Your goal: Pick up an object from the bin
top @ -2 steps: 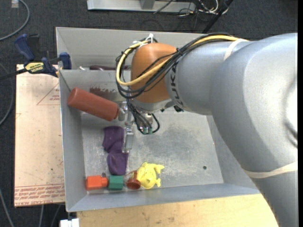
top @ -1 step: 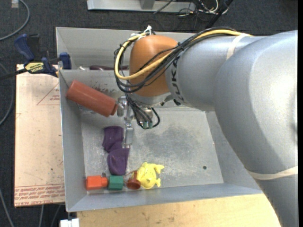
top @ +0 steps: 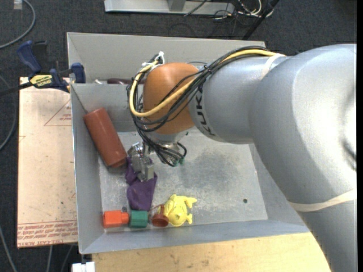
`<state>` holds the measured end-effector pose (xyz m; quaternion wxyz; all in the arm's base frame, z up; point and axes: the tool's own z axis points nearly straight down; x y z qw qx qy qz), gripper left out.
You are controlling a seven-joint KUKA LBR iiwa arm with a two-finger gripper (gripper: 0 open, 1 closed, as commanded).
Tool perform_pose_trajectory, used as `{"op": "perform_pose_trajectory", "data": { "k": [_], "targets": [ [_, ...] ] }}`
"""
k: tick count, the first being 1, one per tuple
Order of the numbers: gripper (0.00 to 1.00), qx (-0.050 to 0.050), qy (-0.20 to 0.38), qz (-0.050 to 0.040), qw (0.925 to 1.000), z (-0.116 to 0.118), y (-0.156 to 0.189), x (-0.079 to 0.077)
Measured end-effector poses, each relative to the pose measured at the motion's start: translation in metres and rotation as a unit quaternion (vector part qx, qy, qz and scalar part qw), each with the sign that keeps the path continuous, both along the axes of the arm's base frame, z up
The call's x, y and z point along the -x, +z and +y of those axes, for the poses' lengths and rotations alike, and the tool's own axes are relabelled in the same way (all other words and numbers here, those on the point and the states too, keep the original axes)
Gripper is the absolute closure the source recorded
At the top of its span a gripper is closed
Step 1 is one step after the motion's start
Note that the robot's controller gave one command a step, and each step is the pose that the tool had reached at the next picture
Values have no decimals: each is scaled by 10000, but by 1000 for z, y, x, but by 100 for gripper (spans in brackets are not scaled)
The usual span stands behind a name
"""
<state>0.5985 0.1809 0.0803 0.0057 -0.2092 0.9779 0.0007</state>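
Observation:
My gripper (top: 142, 168) hangs below the orange wrist cover at the bin's left-middle, its metal fingers down on the upper end of a purple floppy thing (top: 140, 192) that lies lengthwise toward the front wall. The fingers look closed on the purple thing's top. A reddish-brown cylinder (top: 105, 137) lies tilted against the left wall, just left of the gripper. A yellow toy figure (top: 178, 209) rests near the front wall, right of the purple thing.
Along the front wall stand an orange block (top: 115, 219), a green block (top: 138, 219) and a small red piece (top: 160, 220). A small green bit (top: 179, 162) shows beside the wrist cables. The arm covers the bin's right rear.

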Motion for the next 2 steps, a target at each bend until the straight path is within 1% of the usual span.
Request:
{"op": "perform_pose_trajectory", "data": {
  "k": [1, 2],
  "targets": [
    [100, 1, 1, 0, 10000, 0, 0, 0],
    [100, 8, 7, 31, 10000, -3, 43, 4]
  ]
}}
